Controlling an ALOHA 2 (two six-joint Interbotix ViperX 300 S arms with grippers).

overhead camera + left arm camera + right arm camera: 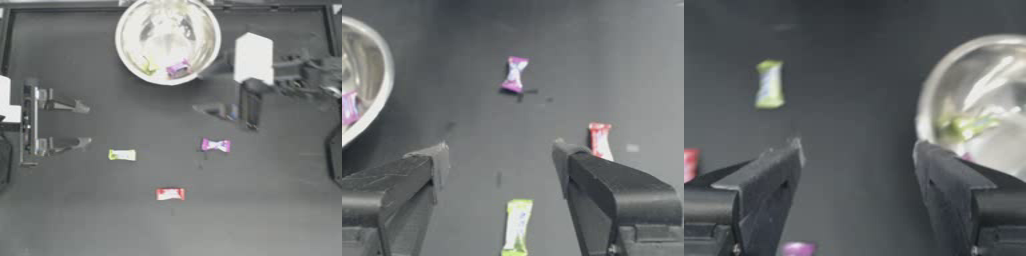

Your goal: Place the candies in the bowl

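- Metal bowl (127, 55): stood at the table's far edge, holding one yellow-green candy (148, 66) and one pink-purple candy (178, 69).
- Loose on the table (80, 215): yellow-green candy (122, 155), pink-purple candy (216, 145), red candy (170, 194), well apart.
- Left gripper (81, 125): jaws spread, empty, at the left side.
- Right gripper (227, 112): jaws spread, empty, just beside the bowl.

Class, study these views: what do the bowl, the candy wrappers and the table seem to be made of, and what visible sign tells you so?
The bowl: probably polished metal, since its inside mirrors light and shapes. The candy wrappers, as on the pink-purple candy, yellow-green candy and red candy: likely thin glossy plastic or foil, with flared ends. The table: dark, matt, material unclear.
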